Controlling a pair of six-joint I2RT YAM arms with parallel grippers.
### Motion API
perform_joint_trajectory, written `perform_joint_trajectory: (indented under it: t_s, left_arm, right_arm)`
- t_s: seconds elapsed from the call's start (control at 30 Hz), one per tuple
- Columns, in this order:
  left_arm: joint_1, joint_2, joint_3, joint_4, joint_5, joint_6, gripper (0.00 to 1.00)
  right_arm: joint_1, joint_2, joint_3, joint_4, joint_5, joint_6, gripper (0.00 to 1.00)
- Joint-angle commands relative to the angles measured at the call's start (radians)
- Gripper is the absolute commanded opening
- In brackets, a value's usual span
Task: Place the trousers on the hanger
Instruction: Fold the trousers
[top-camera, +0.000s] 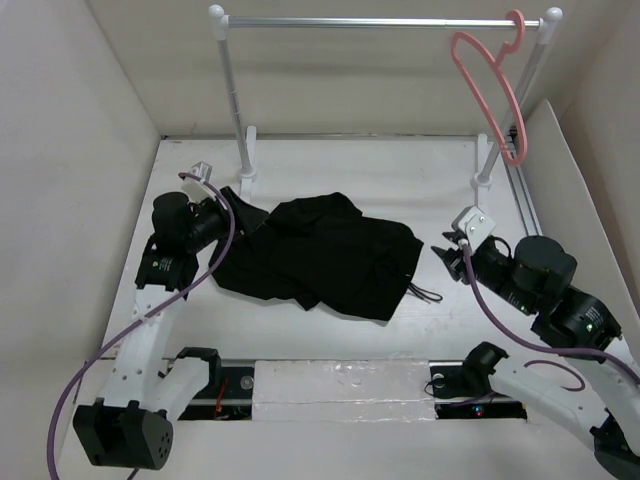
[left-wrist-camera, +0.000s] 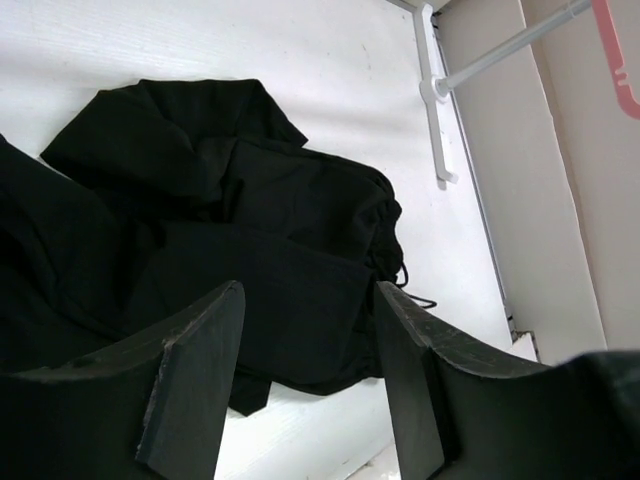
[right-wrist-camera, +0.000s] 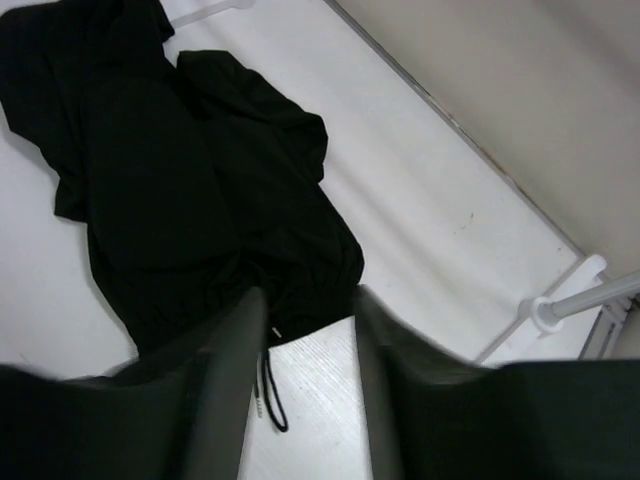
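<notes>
A: Where are the trousers (top-camera: 320, 255) located?

B: They are seen crumpled in a heap on the table (top-camera: 400, 180), between the two arms. The drawstring (right-wrist-camera: 268, 395) is trailed out on the side near the right arm.

A: And the hanger (top-camera: 490, 85)?

B: It is hooked on the rail (top-camera: 380, 22) at its right end and hung tilted. It is well apart from the trousers, and nothing is draped on it.

A: What about the left gripper (left-wrist-camera: 310, 295)?

B: The jaws are spread and nothing is pinched between them. It is positioned at the left edge of the heap, and fabric is seen past the gap.

A: The right gripper (right-wrist-camera: 308, 300)?

B: It is spread as well, with nothing held. It is pointed at the gathered waistband end, just beside the drawstring. The fabric is not touched by this gripper; whether it is touched by the left one cannot be told from these views.
</notes>
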Motion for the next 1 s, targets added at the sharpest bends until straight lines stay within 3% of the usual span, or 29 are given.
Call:
perform_joint_trajectory:
  t_s: [0.0, 0.13, 0.17, 0.23, 0.43, 0.5, 0.57, 0.63, 0.67, 0.7, 0.77, 0.8, 0.83, 0.9, 0.93, 0.97]
  left_arm:
    - [-0.004, 0.029, 0.083, -0.011, 0.003, 0.038, 0.5]
    - [-0.034, 0.08, 0.199, -0.087, -0.058, 0.095, 0.37]
    - [-0.062, 0.092, 0.225, -0.101, -0.075, 0.107, 0.34]
    - [-0.082, 0.138, 0.316, -0.15, -0.118, 0.136, 0.23]
    - [-0.103, 0.303, 0.547, -0.19, -0.117, 0.164, 0.14]
    - [-0.103, 0.323, 0.561, -0.2, -0.133, 0.147, 0.04]
    - [-0.041, 0.31, 0.502, -0.171, -0.071, 0.073, 0.0]
    - [0.007, 0.21, 0.275, 0.046, 0.018, -0.027, 0.0]
    - [0.007, 0.168, 0.217, 0.096, -0.009, -0.031, 0.0]
    - [-0.007, 0.106, 0.174, 0.106, -0.078, -0.022, 0.0]
    - [-0.102, 0.083, 0.186, -0.023, -0.328, 0.046, 0.0]
    - [-0.12, 0.084, 0.184, -0.092, -0.375, 0.054, 0.0]
    - [-0.12, 0.084, 0.173, -0.115, -0.411, 0.052, 0.01]
    - [-0.12, 0.086, 0.112, -0.152, -0.489, 0.035, 0.24]
    - [-0.12, 0.086, 0.085, -0.158, -0.521, -0.004, 0.59]
    - [-0.12, 0.089, 0.039, -0.161, -0.569, -0.02, 0.69]
  right_arm:
    - [-0.002, -0.004, -0.009, -0.024, -0.001, 0.043, 0.32]
    - [-0.002, -0.01, -0.014, -0.056, 0.033, 0.075, 0.07]
    - [-0.002, -0.018, -0.012, -0.067, 0.048, 0.08, 0.05]
    - [-0.002, -0.024, -0.008, -0.077, 0.062, 0.09, 0.01]
    - [-0.002, -0.021, 0.009, -0.133, 0.119, 0.118, 0.0]
    - [-0.002, -0.013, 0.002, -0.13, 0.128, 0.127, 0.0]
    - [-0.002, 0.006, 0.006, -0.143, 0.143, 0.139, 0.0]
    - [-0.011, 0.034, 0.005, -0.15, 0.159, 0.173, 0.0]
    - [-0.011, 0.042, -0.004, -0.142, 0.16, 0.184, 0.0]
    - [-0.011, 0.045, -0.02, -0.134, 0.151, 0.195, 0.01]
    - [-0.022, 0.062, -0.084, -0.101, 0.109, 0.205, 0.26]
    - [-0.022, 0.068, -0.108, -0.087, 0.093, 0.218, 0.48]
    - [-0.034, 0.083, -0.166, -0.072, 0.081, 0.23, 0.58]
    - [-0.048, 0.1, -0.225, 0.0, 0.021, 0.256, 0.71]
    - [-0.063, 0.114, -0.274, 0.022, 0.001, 0.265, 0.72]
    - [-0.064, 0.143, -0.303, 0.078, -0.049, 0.277, 0.72]
